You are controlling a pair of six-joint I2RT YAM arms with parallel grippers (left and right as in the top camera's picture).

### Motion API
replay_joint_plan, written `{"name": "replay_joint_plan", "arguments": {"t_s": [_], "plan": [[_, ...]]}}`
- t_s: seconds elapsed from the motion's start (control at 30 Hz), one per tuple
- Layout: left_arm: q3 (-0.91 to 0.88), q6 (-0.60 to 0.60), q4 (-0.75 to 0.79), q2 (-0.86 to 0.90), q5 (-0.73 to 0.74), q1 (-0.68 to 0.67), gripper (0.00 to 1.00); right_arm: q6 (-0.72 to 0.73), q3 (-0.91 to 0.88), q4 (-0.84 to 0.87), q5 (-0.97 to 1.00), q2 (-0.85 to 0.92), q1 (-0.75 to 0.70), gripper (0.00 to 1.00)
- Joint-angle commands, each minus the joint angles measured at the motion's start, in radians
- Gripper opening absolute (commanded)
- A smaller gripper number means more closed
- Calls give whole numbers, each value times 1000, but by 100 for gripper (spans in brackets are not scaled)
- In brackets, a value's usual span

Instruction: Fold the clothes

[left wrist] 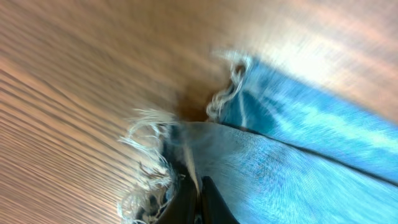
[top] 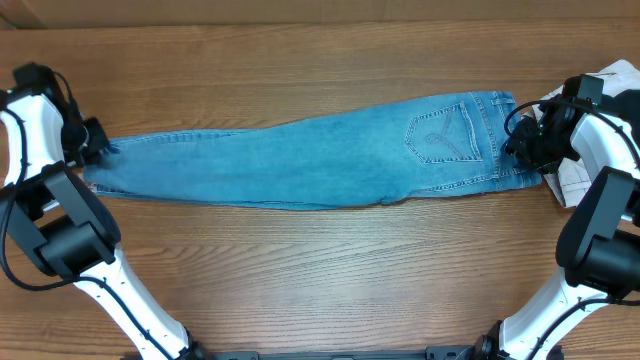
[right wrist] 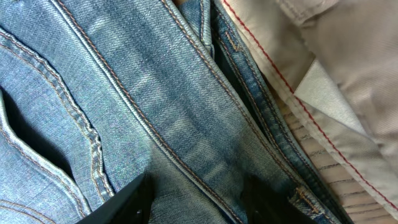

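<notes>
The clothes, long light-blue jeans, lie flat across the table with the legs stacked; the stitched back pocket faces up at the right. My left gripper is at the frayed hem on the far left. In the left wrist view the left gripper is shut on the hem's denim, white fringe beside it. My right gripper is at the waistband. In the right wrist view the right gripper is open, its dark fingers straddling the waistband seam.
An off-white garment with red stitching lies under and beside the waistband at the right edge. Bare wooden tabletop surrounds the jeans. Both arm bases stand along the near edge.
</notes>
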Motion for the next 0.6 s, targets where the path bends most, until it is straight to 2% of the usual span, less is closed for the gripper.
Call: {"name": "replay_joint_plan", "arguments": {"t_s": [0.0,0.4,0.57], "plan": [[79,-24,-1,-82,21,26,4,-5,-14,-4,2,-13,6,51],[80,-38,2,-97,18,44,4,-4,-14,-5,2,-13,6,51],[80,-97,37,-97,15,48,4,-4,-14,-5,2,-13,6,51]]}}
